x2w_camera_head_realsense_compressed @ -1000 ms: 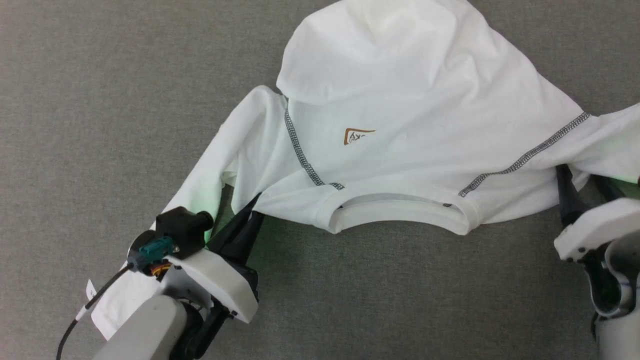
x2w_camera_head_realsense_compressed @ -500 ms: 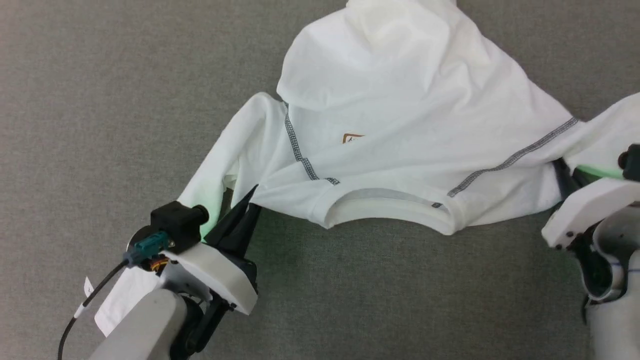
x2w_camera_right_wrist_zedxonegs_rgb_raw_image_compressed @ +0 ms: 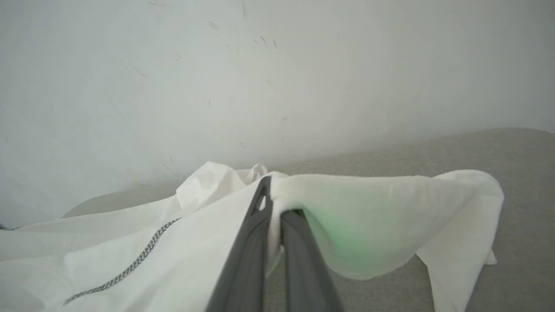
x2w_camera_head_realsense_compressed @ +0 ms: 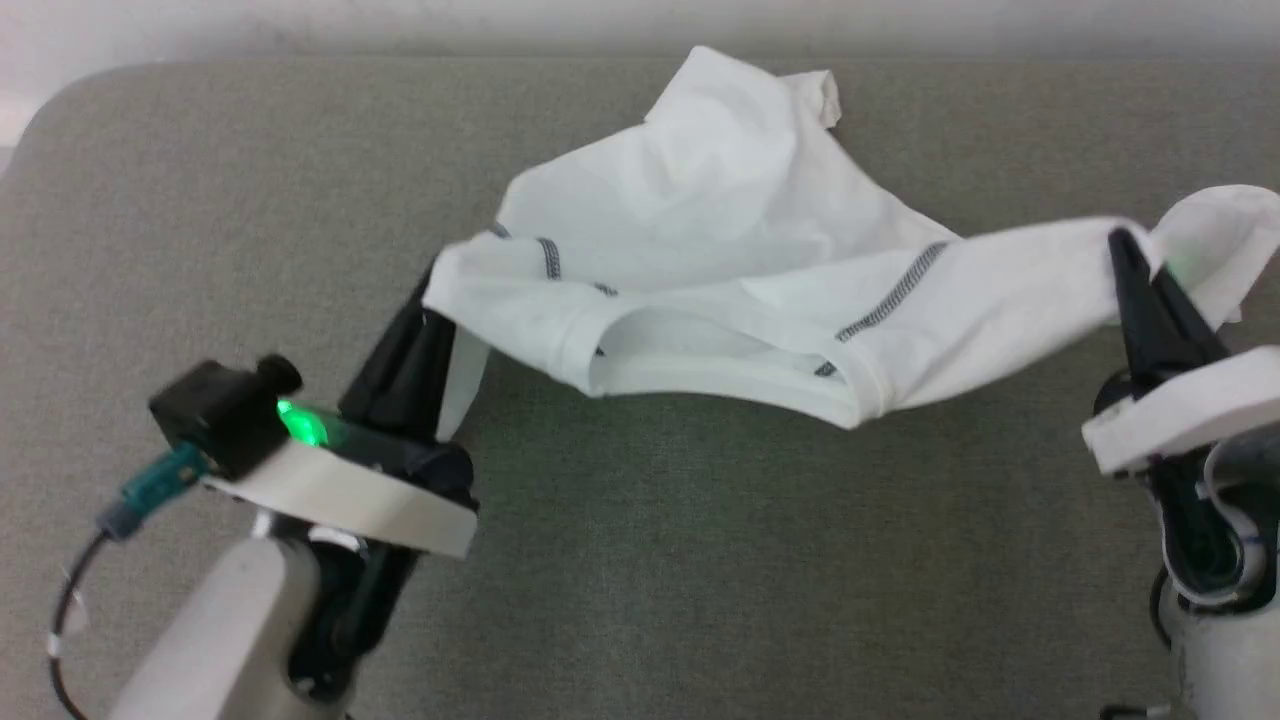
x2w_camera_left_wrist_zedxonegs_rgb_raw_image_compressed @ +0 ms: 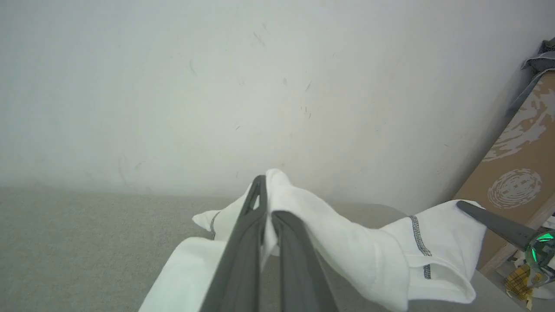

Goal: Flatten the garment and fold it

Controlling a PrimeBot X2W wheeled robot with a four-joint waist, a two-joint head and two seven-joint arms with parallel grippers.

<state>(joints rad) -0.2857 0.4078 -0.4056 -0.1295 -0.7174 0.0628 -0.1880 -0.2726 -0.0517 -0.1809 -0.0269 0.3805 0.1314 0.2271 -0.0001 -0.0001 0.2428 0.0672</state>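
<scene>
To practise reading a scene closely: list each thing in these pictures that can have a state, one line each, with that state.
garment: lifted at both sides, slung between the two grippers, wrinkled, not yet flat or folded.
left gripper: shut on the garment.
right gripper: shut on the garment.

The light is even and diffuse, with no hard glare. In the head view the garment point(x2w_camera_head_realsense_compressed: 720, 250) is bright, nearly washed out, and its folds show only as pale grey shading. Between the left gripper point(x2w_camera_head_realsense_compressed: 428, 285) and the right gripper point(x2w_camera_head_realsense_compressed: 1125, 245) it casts a faint, soft shadow on the grey surface point(x2w_camera_head_realsense_compressed: 700, 560). This view is soft overall and most smeared behind the left gripper, where a green lamp point(x2w_camera_head_realsense_compressed: 300, 425) glows. A green tint falls on the cloth just beside the right gripper. In both wrist views the wall point(x2w_camera_left_wrist_zedxonegs_rgb_raw_image_compressed: 217, 86) looks flat and hazy, the fingers point(x2w_camera_left_wrist_zedxonegs_rgb_raw_image_compressed: 243, 268) blur near the lens, and the surface's far edge bows.
</scene>
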